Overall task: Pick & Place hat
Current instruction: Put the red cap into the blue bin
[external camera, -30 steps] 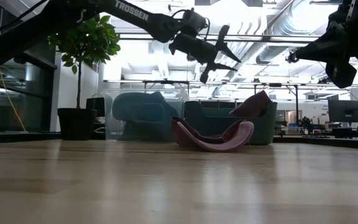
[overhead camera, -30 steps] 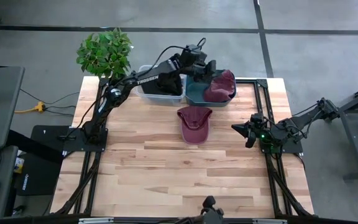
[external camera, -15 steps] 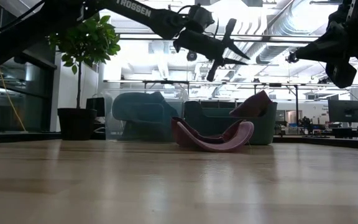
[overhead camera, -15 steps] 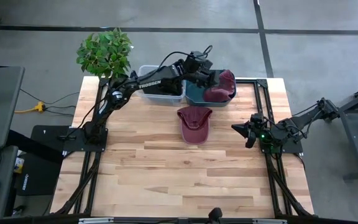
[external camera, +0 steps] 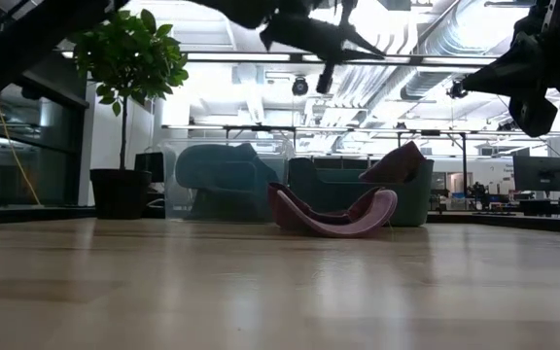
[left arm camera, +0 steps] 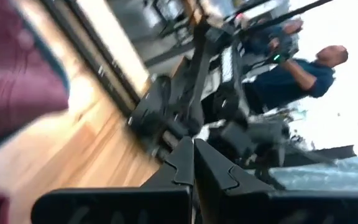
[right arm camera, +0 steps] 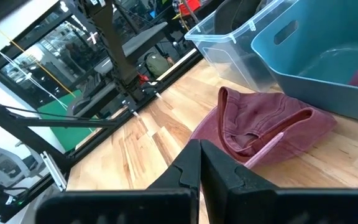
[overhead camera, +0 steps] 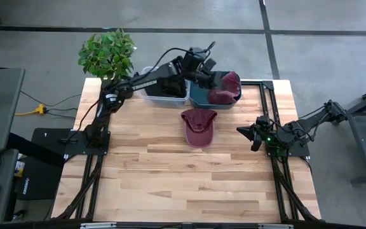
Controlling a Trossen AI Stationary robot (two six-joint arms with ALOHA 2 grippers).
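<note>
At the far-left corner of the table [overhead camera: 138, 172] a potted plant [overhead camera: 107, 52] stands clear of the work. Just to its right is a clear plastic bin [overhead camera: 161, 94], and touching that a teal bin [overhead camera: 199, 97], both against the far edge. The left gripper [overhead camera: 206, 68] hangs above the teal bin, its fingers pinched together on nothing, as the left wrist view shows the two tips meeting with no cloth between them. One maroon hat [overhead camera: 225, 88] lies in the teal bin, part of it draped up over the rim on the right; the risk is that it is only lodged there, so a brush from the arm or a shift of the bin could tip it out onto the wood. A second maroon hat [overhead camera: 199, 127] lies upside down on the table just in front of the bins, apparently still to be placed. Being soft and open, it may fold or slide under a clenched gripper, and a pinch on the thin brim alone could slip. Its nearness to the bins also means a low approach might knock the teal bin's wall. At the right edge, the right gripper [overhead camera: 245, 132] waits, clenched and empty.
</note>
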